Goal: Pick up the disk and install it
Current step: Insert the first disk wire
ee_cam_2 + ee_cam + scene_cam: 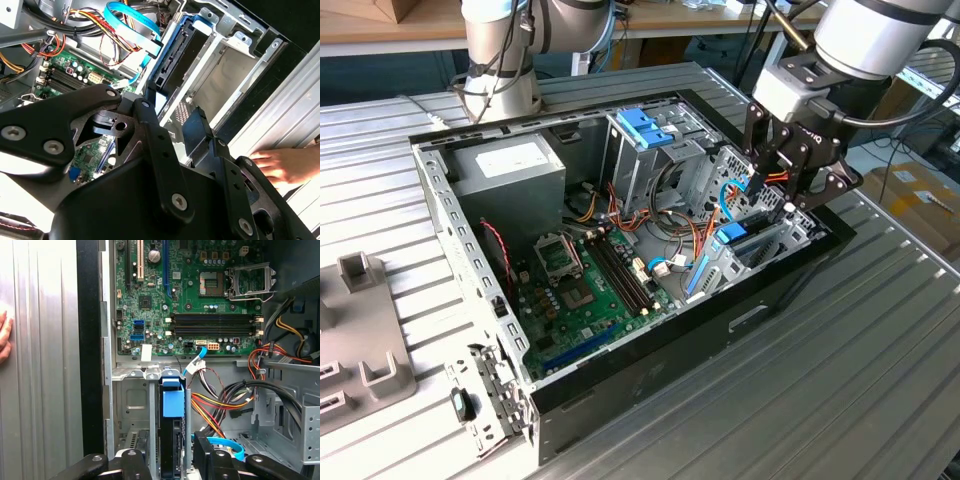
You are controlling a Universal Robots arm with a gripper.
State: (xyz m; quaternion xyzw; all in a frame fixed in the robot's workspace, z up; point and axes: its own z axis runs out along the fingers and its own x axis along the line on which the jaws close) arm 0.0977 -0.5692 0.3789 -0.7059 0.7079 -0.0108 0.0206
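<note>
Gripper (169,452) spread open, holding nothing, straddling the disk (173,404), which stands on edge in the bay (131,390), its walls close alongside.

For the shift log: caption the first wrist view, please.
Disk standing on edge in the drive bay, open gripper straddling it, motherboard beyond.

The disk (172,440) stands on edge in the metal drive bay (131,400), its light-blue tab (173,401) toward the green motherboard (200,300). The gripper (170,460) has its black fingers (205,452) spread either side of it. A hand (4,337) rests on the ribbed table (45,365) outside the case (89,340).
</note>
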